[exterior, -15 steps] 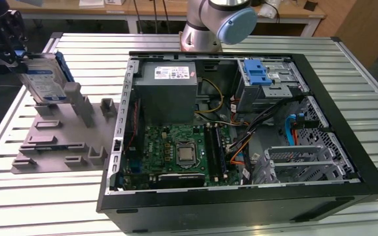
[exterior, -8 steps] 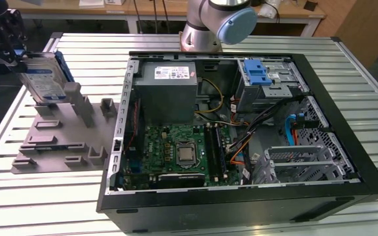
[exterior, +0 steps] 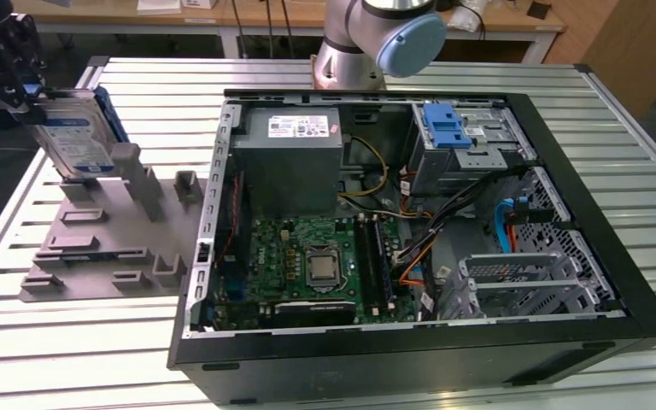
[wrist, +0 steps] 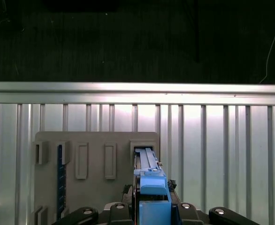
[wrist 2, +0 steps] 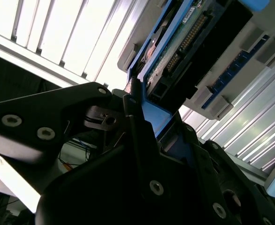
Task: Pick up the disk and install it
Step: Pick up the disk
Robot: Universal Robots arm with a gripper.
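Disk (exterior: 72, 141), silver with blue rail frame, stands upright at grey holder block (exterior: 100, 231) on exterior view's left. Lower edge at or just above block's posts; cannot tell whether lifted clear. Gripper (exterior: 30, 94) pinches disk's top edge, fingers (wrist 2: 137, 122) pressed onto blue frame in second wrist view. Open computer case (exterior: 635, 282) sits well apart toward exterior view's right, on slatted metal table (exterior: 78, 359). Judgement: grasp made, pick-up at early stage, install not yet done.

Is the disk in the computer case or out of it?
Out. The gripper holds the disk on edge over the grey holder, at the exterior view's left of the case.
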